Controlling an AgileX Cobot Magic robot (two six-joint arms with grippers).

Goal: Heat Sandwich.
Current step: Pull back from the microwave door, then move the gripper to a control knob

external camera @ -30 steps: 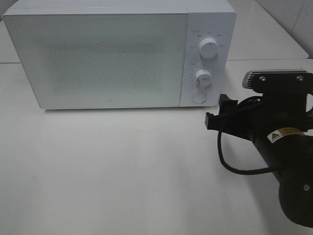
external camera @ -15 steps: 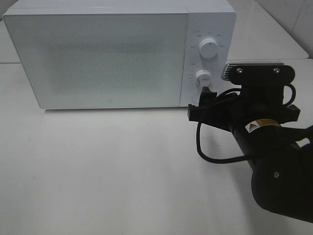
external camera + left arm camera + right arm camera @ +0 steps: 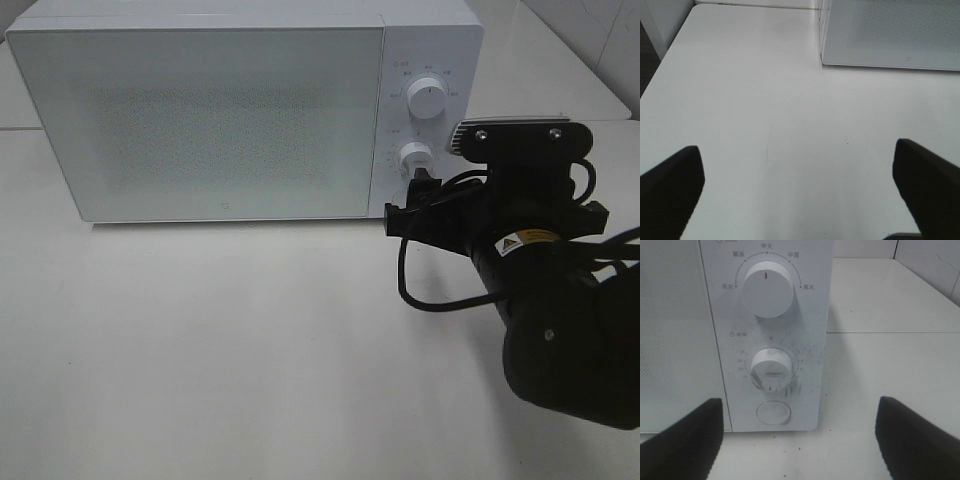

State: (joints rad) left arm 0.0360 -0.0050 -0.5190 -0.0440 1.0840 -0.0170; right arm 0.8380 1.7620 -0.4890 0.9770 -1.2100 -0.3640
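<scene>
Right gripper: jaws wide, empty, before timer knob of microwave. Step, likely: setting time. Next: centre, close on knob.

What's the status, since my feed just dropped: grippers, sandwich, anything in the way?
Left gripper open above the table. Right gripper open, facing the round button. Sandwich not in view; microwave door shut. Path to button clear.
</scene>
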